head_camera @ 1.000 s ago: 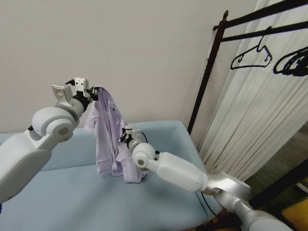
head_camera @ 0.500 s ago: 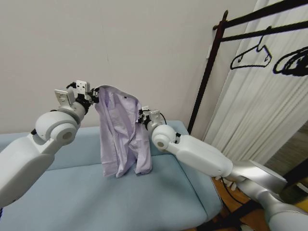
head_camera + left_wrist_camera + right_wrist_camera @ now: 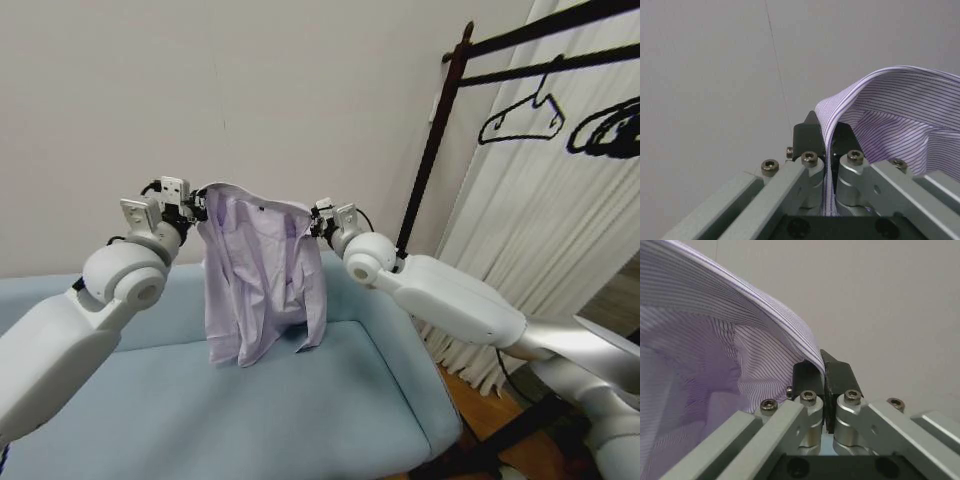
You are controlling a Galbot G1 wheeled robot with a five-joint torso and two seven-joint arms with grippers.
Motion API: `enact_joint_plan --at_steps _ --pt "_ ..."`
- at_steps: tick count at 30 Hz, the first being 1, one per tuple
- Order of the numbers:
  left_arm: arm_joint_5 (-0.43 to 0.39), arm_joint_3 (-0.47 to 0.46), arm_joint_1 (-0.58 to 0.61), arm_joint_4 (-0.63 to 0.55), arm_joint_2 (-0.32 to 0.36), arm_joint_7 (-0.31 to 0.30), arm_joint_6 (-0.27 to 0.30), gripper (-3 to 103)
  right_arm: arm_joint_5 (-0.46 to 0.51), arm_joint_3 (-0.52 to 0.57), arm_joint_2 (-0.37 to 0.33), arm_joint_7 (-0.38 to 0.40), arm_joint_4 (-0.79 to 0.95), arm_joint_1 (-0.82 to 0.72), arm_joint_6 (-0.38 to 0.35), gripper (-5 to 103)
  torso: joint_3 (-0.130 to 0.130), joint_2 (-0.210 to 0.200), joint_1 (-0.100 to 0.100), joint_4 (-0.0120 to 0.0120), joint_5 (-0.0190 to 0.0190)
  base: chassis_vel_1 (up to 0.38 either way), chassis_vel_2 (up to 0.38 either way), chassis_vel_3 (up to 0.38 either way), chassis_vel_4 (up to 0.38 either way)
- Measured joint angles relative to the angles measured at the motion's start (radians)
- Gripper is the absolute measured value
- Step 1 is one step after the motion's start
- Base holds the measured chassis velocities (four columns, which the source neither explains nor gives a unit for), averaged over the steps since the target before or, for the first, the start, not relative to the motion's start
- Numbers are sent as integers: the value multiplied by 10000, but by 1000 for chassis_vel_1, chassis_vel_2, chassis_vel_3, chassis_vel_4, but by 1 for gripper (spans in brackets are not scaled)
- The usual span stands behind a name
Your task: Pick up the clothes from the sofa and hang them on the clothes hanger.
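A lilac striped shirt [image 3: 262,270] hangs spread in the air above the pale blue sofa [image 3: 230,410], held at its two top corners. My left gripper [image 3: 192,203] is shut on the shirt's left top edge; in the left wrist view the striped fabric [image 3: 890,105] runs down between the black pads [image 3: 807,137]. My right gripper [image 3: 318,217] is shut on the right top edge, and the right wrist view has the cloth [image 3: 715,340] pinched between its pads [image 3: 837,375]. The dark clothes rack [image 3: 440,130] stands to the right, with a black hanger [image 3: 522,115] on its rail.
A white curtain [image 3: 540,250] hangs behind the rack at the right. A second dark hanger [image 3: 605,130] is at the right edge. A plain wall [image 3: 300,100] lies behind the sofa. Wooden floor shows at the lower right.
My right gripper has risen from low on the shirt and moved right with its edge, spreading the bunched garment out wide. The left gripper kept its hold, shifting slightly.
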Motion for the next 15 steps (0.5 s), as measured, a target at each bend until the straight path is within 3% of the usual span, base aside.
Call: enact_joint_plan --at_steps 6,15 --pt "182 -76 128 -341 94 -242 41 1 -526 130 332 -380 -450 191 41 1 0 1 0 1 -1 0 0 0 0" --pt "327 -295 -52 -678 486 -1199 1191 1 -628 132 608 -476 -668 108 66 1 -1 0 0 1 -2 0 0 0 0"
